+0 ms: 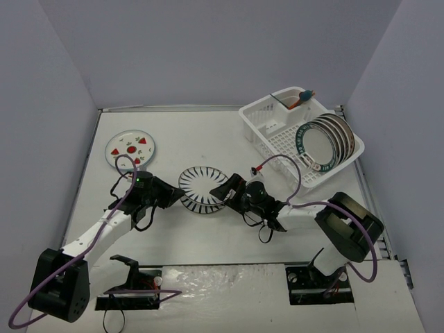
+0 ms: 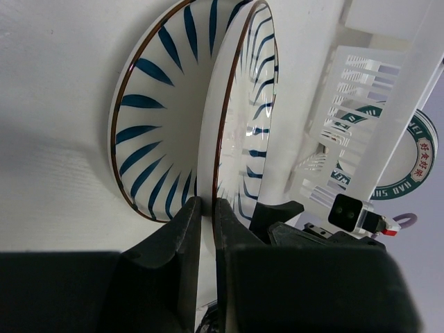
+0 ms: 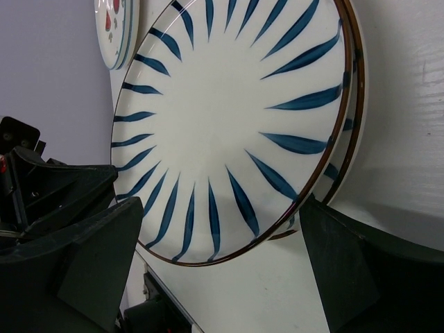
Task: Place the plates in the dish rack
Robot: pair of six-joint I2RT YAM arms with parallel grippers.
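Observation:
The black-striped plate (image 1: 201, 186) stands tilted up off the table in the middle. My left gripper (image 1: 172, 194) is shut on its left rim; in the left wrist view the thin rim of the plate (image 2: 239, 111) runs down between the pinching fingers of that gripper (image 2: 207, 202). My right gripper (image 1: 225, 191) is open at the plate's right side, its fingers (image 3: 347, 263) spread wide on either side of the lower edge of the plate (image 3: 222, 118). The strawberry plate (image 1: 131, 148) lies flat at the far left. The dish rack (image 1: 277, 142) holds several plates (image 1: 322, 142) on edge.
The rack's corner cup (image 1: 300, 99) holds a utensil. The rack (image 2: 368, 90) and a green-rimmed plate (image 2: 416, 166) show beyond the striped plate. White walls close in the table on three sides. The cables of both arms trail over the table near the plate.

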